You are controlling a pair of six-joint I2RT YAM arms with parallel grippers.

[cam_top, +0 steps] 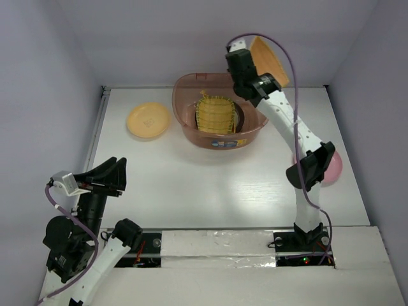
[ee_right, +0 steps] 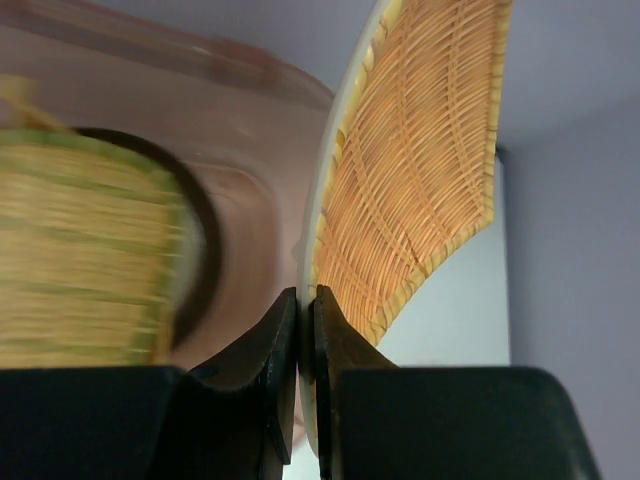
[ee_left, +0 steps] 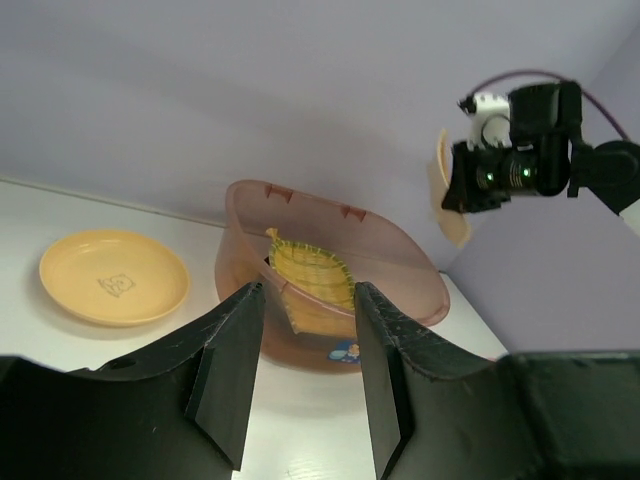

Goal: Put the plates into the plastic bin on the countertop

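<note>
Orange fan-shaped plate (cam_top: 271,58) sits on edge, pinched at its rim by your right gripper (ee_right: 306,300), held in the air above the far right rim of the plastic bin (cam_top: 185,89). Inside the bin, a yellow ribbed plate (cam_top: 215,113) leans on a dark-rimmed dish (cam_top: 240,118). Round yellow plate (cam_top: 148,120) lies on the countertop (cam_top: 210,185), just left of the bin. Pink plate (cam_top: 335,167) is half hidden behind your right arm. Your left gripper (ee_left: 310,295) hangs near the front left, jaws apart, holding nothing.

Ribbed plate (cam_top: 215,115) aslant across plastic bin (cam_top: 183,109)
</note>
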